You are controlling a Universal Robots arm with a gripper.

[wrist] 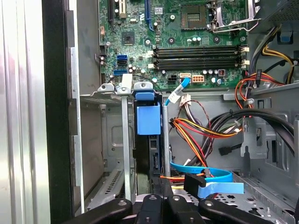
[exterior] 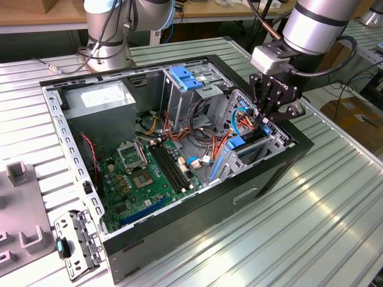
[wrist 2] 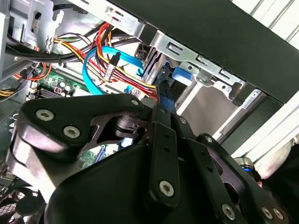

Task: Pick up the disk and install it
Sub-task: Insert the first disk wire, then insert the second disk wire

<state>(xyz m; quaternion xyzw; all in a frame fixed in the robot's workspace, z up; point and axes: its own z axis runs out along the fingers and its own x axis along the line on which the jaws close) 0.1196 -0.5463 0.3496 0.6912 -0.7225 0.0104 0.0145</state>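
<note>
The disk (wrist: 154, 154) stands on edge in the drive bay (wrist: 105, 154) at the front corner of the open computer case, its blue side rail (wrist: 147, 119) at the bay's mouth. In the exterior view the disk (exterior: 244, 143) sits low in that bay on the exterior view's right. My gripper (exterior: 267, 119) hangs straight above it, and its fingers look closed on the disk's dark edge. In both wrist views the gripper (wrist: 161, 203) (wrist 2: 164, 105) pinches that thin dark edge, with the blue rail (wrist 2: 182, 74) just beyond the fingertips.
Red, yellow and blue cables (wrist: 205, 130) crowd the space beside the bay. The motherboard (exterior: 146, 173) lies on the case floor, with a grey power supply (exterior: 99, 98) and a metal cage with a blue handle (exterior: 185, 81) behind it. A second arm's base (exterior: 111, 36) stands at the back. A loose bracket (exterior: 75, 242) lies on the table.
</note>
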